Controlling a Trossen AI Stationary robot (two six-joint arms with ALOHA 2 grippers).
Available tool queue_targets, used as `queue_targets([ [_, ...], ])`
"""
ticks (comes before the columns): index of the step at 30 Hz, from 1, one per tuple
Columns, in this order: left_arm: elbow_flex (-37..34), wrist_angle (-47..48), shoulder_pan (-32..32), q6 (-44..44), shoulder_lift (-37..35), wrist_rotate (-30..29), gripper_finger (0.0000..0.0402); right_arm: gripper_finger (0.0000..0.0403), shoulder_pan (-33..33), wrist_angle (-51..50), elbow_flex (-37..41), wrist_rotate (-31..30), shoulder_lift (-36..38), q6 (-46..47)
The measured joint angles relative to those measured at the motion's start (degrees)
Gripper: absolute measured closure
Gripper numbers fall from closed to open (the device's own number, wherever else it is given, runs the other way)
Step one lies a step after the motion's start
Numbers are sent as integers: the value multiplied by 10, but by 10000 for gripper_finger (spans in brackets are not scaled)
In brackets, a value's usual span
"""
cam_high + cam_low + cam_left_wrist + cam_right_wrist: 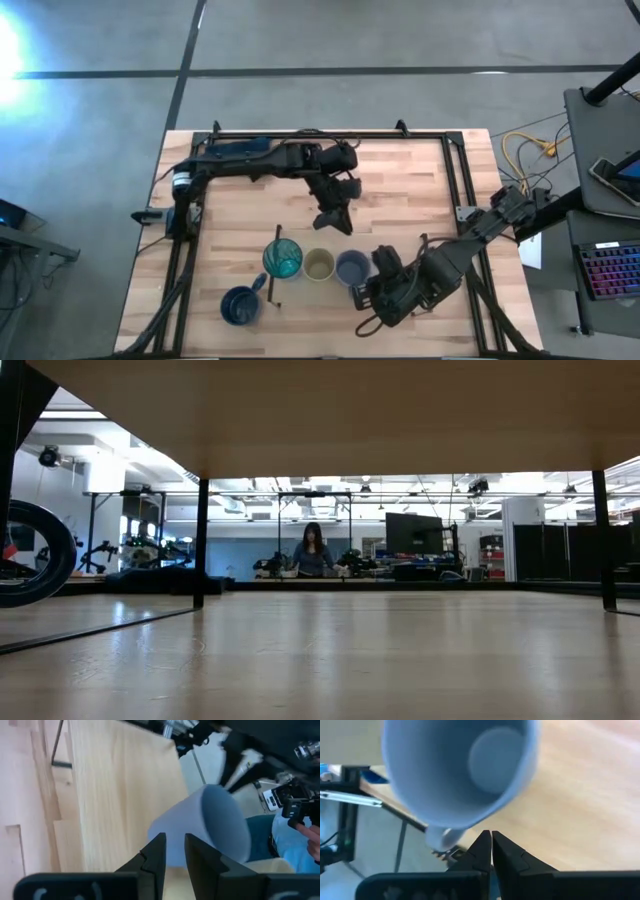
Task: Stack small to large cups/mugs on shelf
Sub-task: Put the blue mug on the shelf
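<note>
Light-wood counter (420, 190) seen from above, carrying the shelf (330, 300), with grey floor around it. Standing in a row on the shelf: teal tumbler (282, 260), olive-tan cup (319, 266) and lavender-grey mug (352, 267), each just beside the next. Dark blue mug (240, 305) stands apart, nearer the front edge, left of the black rail (273, 265). Right gripper (372, 291) hovers near the lavender-grey mug's (457, 770) handle side, jaws shut beside that handle. Left gripper (330, 220) hangs above the counter behind the row, jaws narrowly parted and empty. A person (312, 550) sits in the room beyond.
</note>
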State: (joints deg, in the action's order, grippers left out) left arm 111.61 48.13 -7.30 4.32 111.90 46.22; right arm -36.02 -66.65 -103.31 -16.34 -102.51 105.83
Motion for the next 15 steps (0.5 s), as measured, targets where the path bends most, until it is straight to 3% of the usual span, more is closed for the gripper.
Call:
queue_targets([
  [4,1,13,-9,0,-29,-9,345,394,-1,-54,-2,-2,8,2],
  [8,1,56,-13,-16,-85,-60,345,384,-1,-126,-4,-3,30,8],
  [10,-1,101,-12,-37,-120,-124,345,372,-1,-161,-4,-4,42,13],
  [15,-25,241,-1,-61,-208,-374,345,338,-1,-230,-4,-17,64,16],
])
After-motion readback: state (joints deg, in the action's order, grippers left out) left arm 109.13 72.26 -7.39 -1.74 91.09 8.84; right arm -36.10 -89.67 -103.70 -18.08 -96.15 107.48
